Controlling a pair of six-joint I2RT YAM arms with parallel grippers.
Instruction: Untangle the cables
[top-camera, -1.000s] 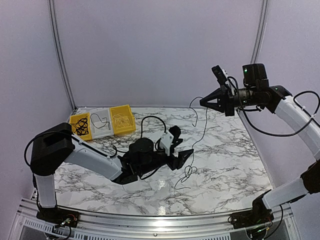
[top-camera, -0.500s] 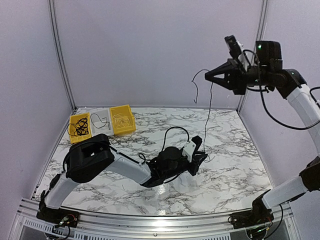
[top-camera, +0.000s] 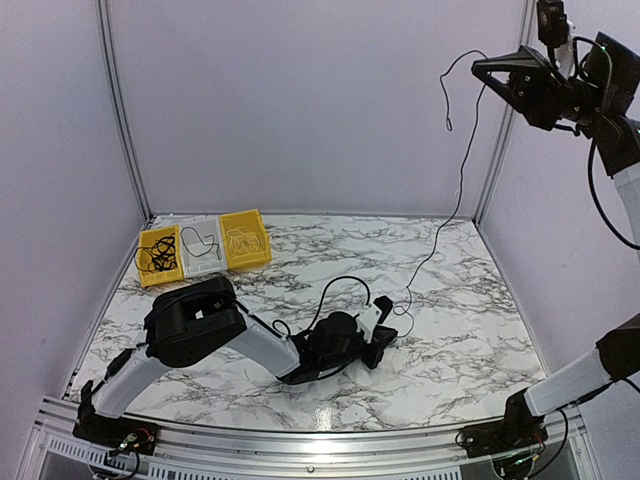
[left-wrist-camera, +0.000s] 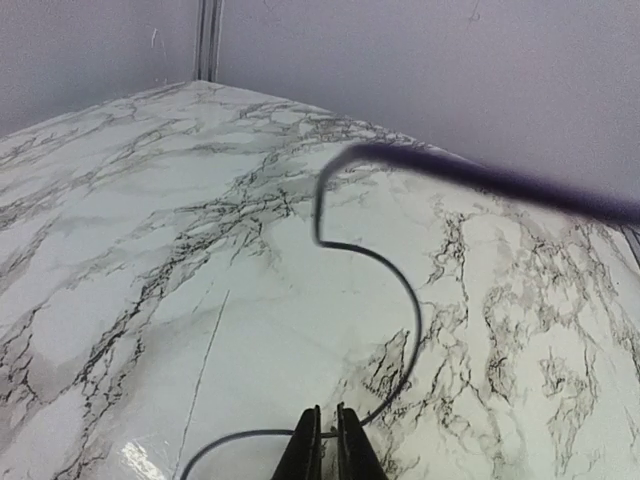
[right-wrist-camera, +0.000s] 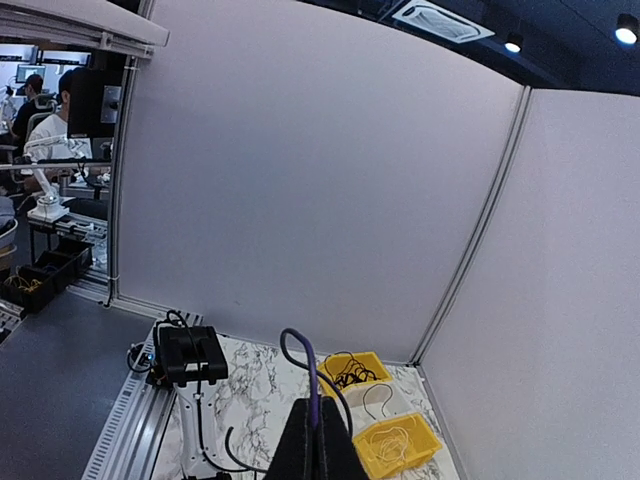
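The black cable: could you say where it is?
Top view: the cable runs from the right claw, high upper right, down to the left claw on the table.

**Count of items, overhead view.** Two arms: left arm (top-camera: 250, 345) and right arm (top-camera: 572, 380). Two grippers: left gripper (top-camera: 386, 334) and right gripper (top-camera: 478, 67). One black cable (top-camera: 461, 180) spans the two grippers. One marble table (top-camera: 470, 320). Three bins stand in a row at the table's 10 o'clock corner: first yellow bin (top-camera: 163, 279), white bin (top-camera: 207, 268) and second yellow bin (top-camera: 248, 260). The white bin holds one black wire. The wires in the yellow bins are too tangled to count.
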